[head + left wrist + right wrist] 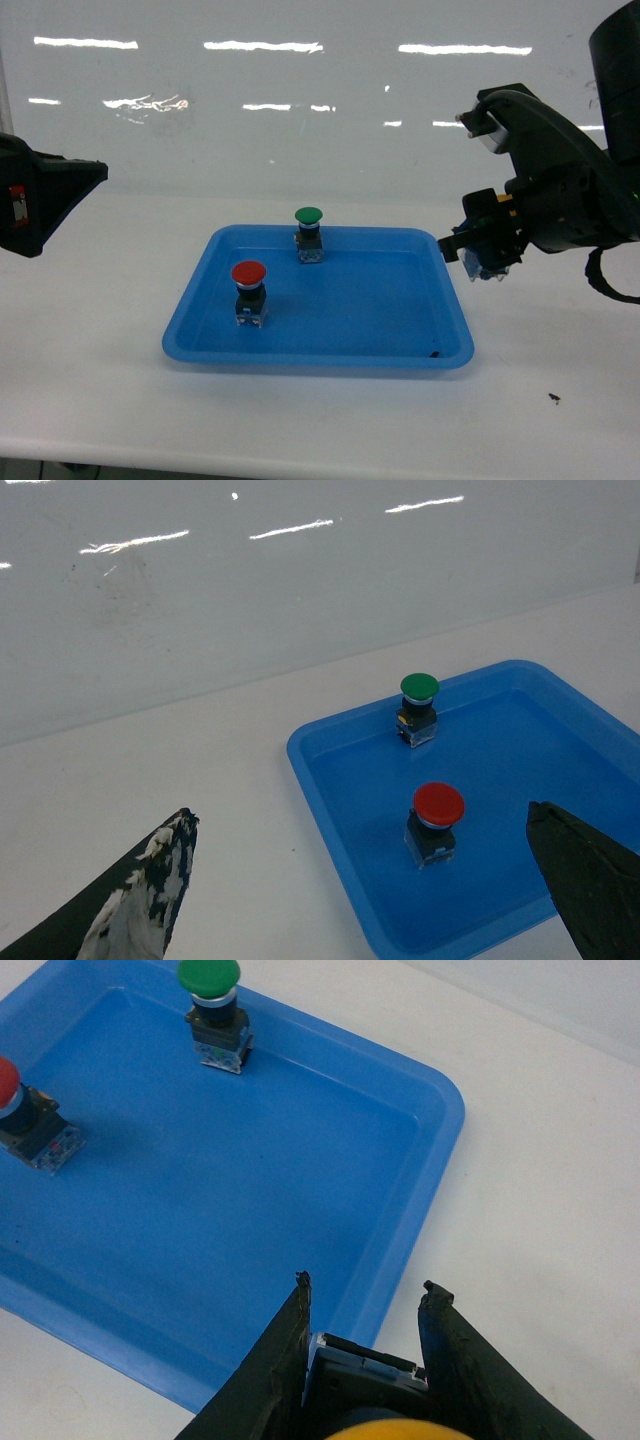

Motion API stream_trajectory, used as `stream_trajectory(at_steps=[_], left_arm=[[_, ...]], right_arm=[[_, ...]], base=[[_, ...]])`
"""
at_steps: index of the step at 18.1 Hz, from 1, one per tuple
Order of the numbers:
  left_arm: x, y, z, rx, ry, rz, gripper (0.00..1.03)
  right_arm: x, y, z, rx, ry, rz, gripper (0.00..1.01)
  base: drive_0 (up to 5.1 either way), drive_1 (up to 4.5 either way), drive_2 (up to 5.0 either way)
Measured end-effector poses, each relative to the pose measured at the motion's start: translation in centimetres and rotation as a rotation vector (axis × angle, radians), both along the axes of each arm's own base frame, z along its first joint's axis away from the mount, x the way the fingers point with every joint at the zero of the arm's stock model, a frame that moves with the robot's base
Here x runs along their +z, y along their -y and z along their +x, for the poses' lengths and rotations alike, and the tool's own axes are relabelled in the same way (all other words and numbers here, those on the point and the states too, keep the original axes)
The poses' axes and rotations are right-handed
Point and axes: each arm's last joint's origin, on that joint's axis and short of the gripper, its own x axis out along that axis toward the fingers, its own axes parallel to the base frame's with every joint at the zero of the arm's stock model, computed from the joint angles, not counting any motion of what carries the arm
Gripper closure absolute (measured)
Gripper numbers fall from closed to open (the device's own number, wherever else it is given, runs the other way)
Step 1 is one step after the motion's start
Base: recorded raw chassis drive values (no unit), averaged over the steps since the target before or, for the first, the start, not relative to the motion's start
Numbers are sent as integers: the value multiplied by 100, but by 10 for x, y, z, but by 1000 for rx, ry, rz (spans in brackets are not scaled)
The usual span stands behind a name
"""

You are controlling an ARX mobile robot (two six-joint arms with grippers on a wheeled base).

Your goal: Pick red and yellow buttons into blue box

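Two buttons stand upright in the shallow blue tray before us: the red button toward the near left, and the green button close to the far wall. They are well apart from each other. The tray lies flat on the white table. We hold our right gripper above the table just outside the tray's right rim, and its two fingers pinch the yellow button by its black-and-silver body, the yellow cap showing at the bottom edge of the right wrist view. Our left gripper hangs to the left of the tray with its fingers spread wide, gripping nothing. We see no deep blue box in any view.
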Motion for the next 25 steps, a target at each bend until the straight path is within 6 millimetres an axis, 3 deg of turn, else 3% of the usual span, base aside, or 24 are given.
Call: stream_trajectory(at_steps=[5, 13, 21, 25], left_arm=[[0, 0, 0, 0, 0, 0, 5], [0, 0, 0, 0, 0, 0, 5], [-4, 39, 30, -186, -152, -18, 5], [-16, 59, 40, -246, -213, -2, 5]], right_arm=[[6, -24, 0, 66, 18, 4, 72], [3, -16, 1, 17, 24, -20, 72], [2, -15, 1, 13, 19, -22, 72], [3, -15, 1, 14, 20, -21, 72]], base=[[0, 0, 0], [0, 0, 0], [0, 0, 0], [0, 0, 0]])
